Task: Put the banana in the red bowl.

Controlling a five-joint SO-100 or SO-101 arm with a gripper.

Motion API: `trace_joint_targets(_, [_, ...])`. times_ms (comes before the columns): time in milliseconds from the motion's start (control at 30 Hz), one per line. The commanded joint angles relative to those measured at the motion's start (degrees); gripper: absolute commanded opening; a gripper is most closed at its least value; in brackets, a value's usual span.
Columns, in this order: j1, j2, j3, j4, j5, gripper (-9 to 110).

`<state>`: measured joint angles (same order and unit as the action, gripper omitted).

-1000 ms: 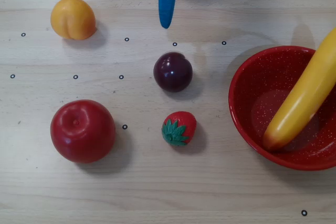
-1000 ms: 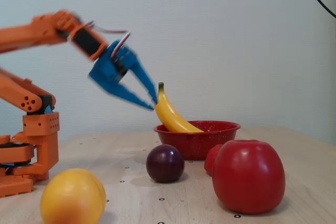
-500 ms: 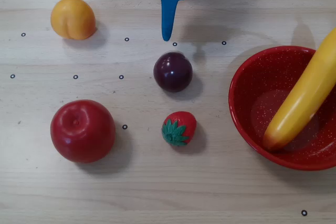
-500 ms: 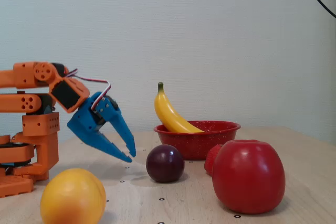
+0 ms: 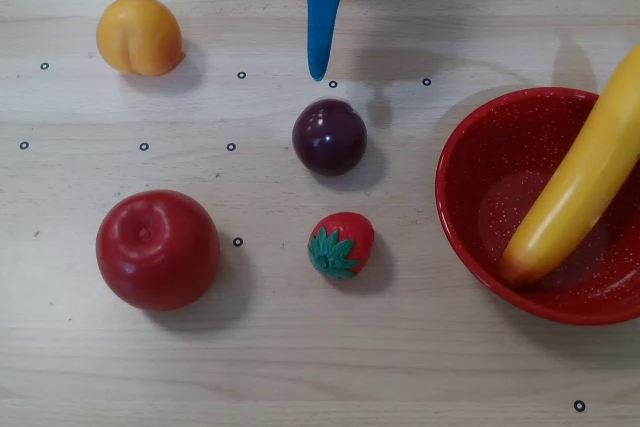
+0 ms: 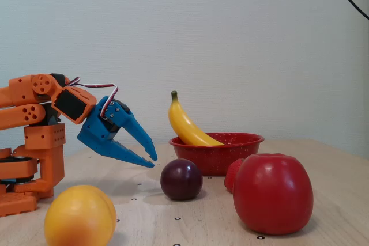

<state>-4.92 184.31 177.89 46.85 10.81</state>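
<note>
Banana (image 5: pixel 585 182) down in the red bowl (image 5: pixel 470 162), reddish end low on the bowl floor, upper length leaning out over the rim toward the right edge of the overhead view. From the fixed view, banana (image 6: pixel 185 123) propped steeply against the bowl's (image 6: pixel 233 155) left wall, stem tip pointing up. Left of the bowl in the overhead view: dark plum (image 5: pixel 329 136), strawberry (image 5: pixel 341 244) just nearer than it, big red apple (image 5: pixel 158 249) further left, orange fruit (image 5: pixel 139 35) far left. All apart from one another on the wooden table (image 5: pixel 420 377).

Blue gripper (image 6: pixel 153 159) hanging above the table, left of the plum (image 6: pixel 181 180) in the fixed view, empty. Jaws parted a little, tips close together, gripping nothing, touching nothing. Overhead, one blue finger (image 5: pixel 320 32) pointing toward the plum, clear of it.
</note>
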Motion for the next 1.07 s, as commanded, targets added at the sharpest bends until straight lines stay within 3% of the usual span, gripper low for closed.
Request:
trace_joint_targets(0, [2.3,0.8,0.8,-0.1,-2.9,0])
trace_joint_targets(367, [4.0,0.8,0.8,3.4,-8.3,0])
trace_joint_targets(1033, [3.8,0.8,0.8,3.7,-8.4,0])
